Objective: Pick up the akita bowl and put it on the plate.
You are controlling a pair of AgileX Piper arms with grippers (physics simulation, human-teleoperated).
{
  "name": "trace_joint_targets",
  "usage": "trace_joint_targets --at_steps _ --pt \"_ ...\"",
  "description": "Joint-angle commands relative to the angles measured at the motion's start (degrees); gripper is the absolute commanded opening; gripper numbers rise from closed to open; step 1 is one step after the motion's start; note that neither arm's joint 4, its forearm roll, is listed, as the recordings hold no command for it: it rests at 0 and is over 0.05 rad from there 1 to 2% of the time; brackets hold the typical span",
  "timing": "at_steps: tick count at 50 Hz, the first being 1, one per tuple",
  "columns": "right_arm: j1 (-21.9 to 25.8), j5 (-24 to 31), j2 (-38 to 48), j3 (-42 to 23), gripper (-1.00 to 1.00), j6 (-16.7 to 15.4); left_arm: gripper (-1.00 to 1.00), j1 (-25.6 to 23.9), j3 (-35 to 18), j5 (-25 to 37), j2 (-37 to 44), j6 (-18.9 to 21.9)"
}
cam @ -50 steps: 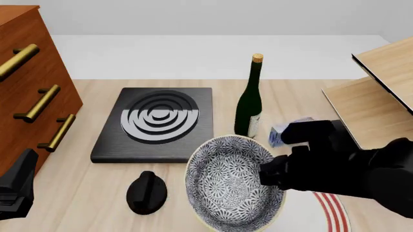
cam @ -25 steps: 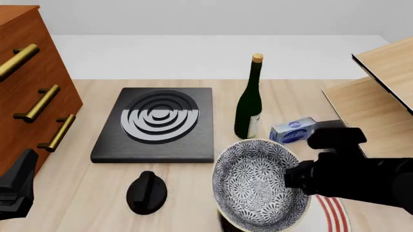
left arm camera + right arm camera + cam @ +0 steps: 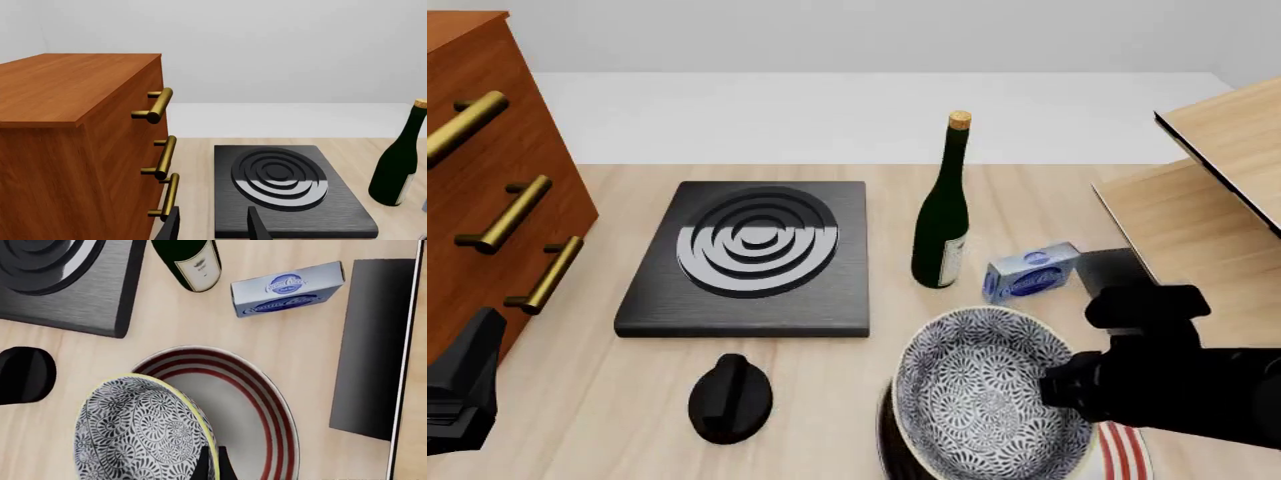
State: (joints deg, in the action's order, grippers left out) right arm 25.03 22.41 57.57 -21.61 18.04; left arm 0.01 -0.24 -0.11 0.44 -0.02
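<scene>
Currently right gripper (image 3: pixel 210 462) fingers pinch the akita bowl (image 3: pixel 994 400) rim, bowl tilted above the plate (image 3: pixel 267 405), off-centre. Level it, centre it, lower gently before letting go. Left gripper (image 3: pixel 210 225) idle, fingers apart, holding nothing.

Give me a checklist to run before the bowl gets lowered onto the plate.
1. Right tool pinching the akita bowl at its rim: ok.
2. Bowl over the plate: ok, though offset toward one edge in the right wrist view.
3. Bowl level: not ok, it is tilted.
4. Plate surface free of other things: ok where visible.
5. Wine bottle and blue box apart from the bowl: ok.
6. Left tool away from the plate: ok.
</scene>
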Motion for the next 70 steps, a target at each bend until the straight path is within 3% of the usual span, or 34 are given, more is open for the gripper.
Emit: trace_joint_targets --at_steps 1,13,30,38,39,70 --pt "-2.42 -0.94 1.04 0.7 -1.0 -1.81 1.0 -0.01 0.0 0.0 0.0 0.0" --pt "-2.92 -5.57 4.87 2.99 -1.0 -2.36 1.0 0.0 0.0 0.0 -0.01 0.02" --pt "-1.27 -6.63 5.2 5.3 -1.0 -1.36 1.0 0.0 0.0 0.0 -0.01 0.0" --pt "-2.72 -5.23 5.5 2.6 -1.0 -3.33 1.0 -0.02 0.0 0.0 0.03 -0.01" --pt "-2.96 -5.1 5.57 2.36 1.0 -3.53 1.0 0.0 0.0 0.0 -0.01 0.0" --pt "-4.6 4.55 -1.59 -4.22 1.0 -6.85 1.0 0.01 0.0 0.0 0.0 0.0"
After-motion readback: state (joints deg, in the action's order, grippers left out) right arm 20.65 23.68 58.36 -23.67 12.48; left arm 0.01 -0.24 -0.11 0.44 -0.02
